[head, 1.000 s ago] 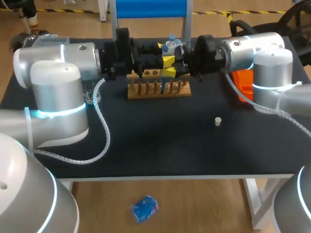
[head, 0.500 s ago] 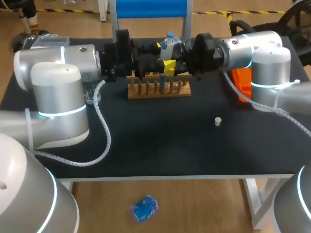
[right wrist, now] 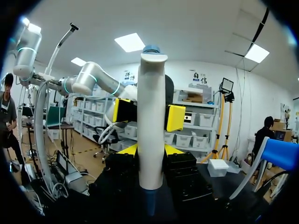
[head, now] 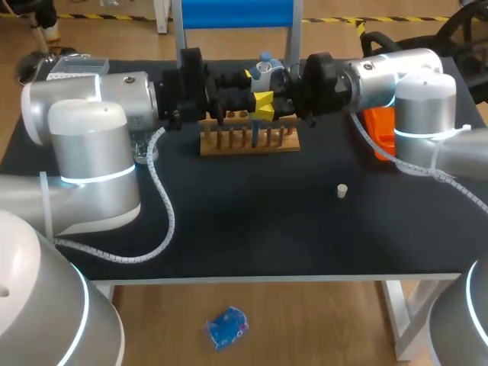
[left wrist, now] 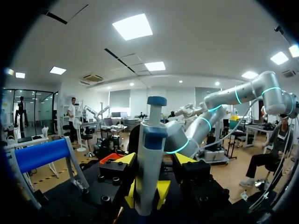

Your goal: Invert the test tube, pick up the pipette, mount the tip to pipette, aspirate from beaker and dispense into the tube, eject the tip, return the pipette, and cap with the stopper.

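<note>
Left wrist view: pipette (left wrist: 150, 154) lower end is out of view. Right wrist view: right pincer (right wrist: 149, 151) is partly covered by the pipette body. Head view: the pipette's blue top and part of its white body show between the 2 pincers. Rack (head: 250, 142) top is covered; tubes too small to tell. Beaker (head: 142, 152) is mostly behind the left arm. Orange item (head: 380, 131) is half hidden by the right arm.

The pipette (head: 262, 75), white-bodied with a blue plunger cap on top, stands upright in the air above the wooden rack (head: 249, 140) at the far side of the desk (head: 252, 236). The small pale stopper (head: 342, 190) sits alone on the desk, well apart from the rack.
</note>
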`<state>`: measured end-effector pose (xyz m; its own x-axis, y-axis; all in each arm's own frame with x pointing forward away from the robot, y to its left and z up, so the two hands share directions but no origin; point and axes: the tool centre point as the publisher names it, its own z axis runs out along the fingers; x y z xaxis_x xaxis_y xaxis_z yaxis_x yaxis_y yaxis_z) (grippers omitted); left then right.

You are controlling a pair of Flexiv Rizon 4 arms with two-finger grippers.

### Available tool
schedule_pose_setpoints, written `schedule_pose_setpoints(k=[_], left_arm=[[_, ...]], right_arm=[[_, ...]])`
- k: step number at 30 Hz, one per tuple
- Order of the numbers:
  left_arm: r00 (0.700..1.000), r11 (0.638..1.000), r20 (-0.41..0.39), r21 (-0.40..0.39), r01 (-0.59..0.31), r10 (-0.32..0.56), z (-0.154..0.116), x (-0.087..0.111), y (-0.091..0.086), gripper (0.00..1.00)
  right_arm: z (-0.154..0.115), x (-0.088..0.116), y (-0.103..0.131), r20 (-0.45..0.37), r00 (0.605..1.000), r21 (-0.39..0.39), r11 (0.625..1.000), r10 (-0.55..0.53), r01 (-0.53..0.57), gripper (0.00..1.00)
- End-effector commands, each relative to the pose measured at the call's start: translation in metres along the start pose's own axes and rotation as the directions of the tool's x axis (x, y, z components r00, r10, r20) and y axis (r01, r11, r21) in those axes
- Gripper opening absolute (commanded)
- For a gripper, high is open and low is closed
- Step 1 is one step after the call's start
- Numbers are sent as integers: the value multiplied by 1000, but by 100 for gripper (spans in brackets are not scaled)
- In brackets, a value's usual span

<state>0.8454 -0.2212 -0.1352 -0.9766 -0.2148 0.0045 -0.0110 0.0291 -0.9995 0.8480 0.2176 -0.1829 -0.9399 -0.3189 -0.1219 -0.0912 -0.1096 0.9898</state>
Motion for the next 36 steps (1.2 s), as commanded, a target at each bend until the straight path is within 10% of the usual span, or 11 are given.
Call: schedule_pose_setpoints(k=[1, 24, 36], left_arm=[[1000, 1000, 15, 3, -4, 4, -1, 3, 1, 49], [1000, 1000, 27, 0, -5, 5, 0, -2, 3, 47], [1000, 1000, 21, -1, -1, 2, 1, -3, 4, 10]], right_arm=[[0, 0, 0, -2, 1000, 0, 1000, 1, -1, 0], [0, 2, -2, -9, 1000, 9, 1000, 15, -15, 0], [-1, 2, -2, -12, 1000, 13, 1000, 22, -22, 0]])
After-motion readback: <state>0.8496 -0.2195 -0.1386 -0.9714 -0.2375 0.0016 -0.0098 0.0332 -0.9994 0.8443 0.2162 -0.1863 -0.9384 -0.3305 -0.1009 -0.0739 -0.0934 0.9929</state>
